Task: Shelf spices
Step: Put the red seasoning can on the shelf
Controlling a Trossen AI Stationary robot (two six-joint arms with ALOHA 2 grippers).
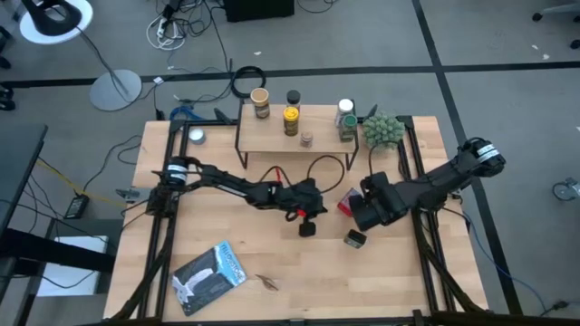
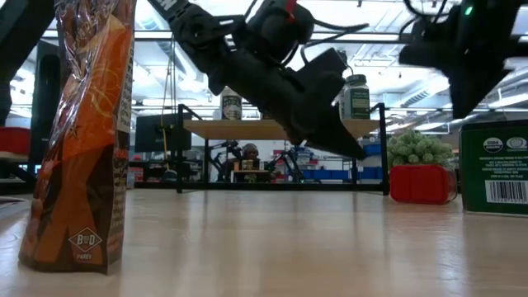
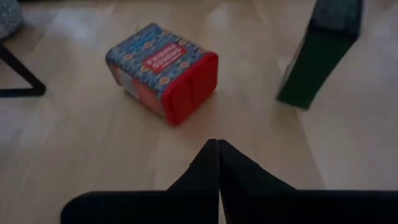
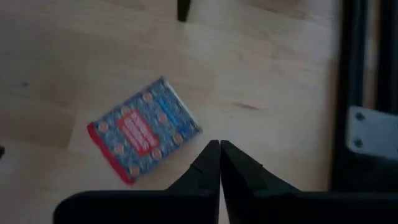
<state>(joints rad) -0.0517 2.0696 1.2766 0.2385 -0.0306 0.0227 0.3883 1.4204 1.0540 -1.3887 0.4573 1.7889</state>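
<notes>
The left gripper [image 1: 308, 220] is hovering mid-table with jaws clenched on nothing. Just right of it, a red tin [image 1: 345, 202] is lying on its side on the table, near the shelf [image 1: 272, 136]. The right gripper [image 1: 361, 215] is hanging above it, jaws clenched, empty.

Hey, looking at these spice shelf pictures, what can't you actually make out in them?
- Red tin: label print blurred in both wrist views.
- Green tin: cut off by the low view's edge.
- Shelf jars: labels too small in the high view; in the low view the left gripper covers the middle of the shelf.
- Right gripper: partly out of the low view.
</notes>
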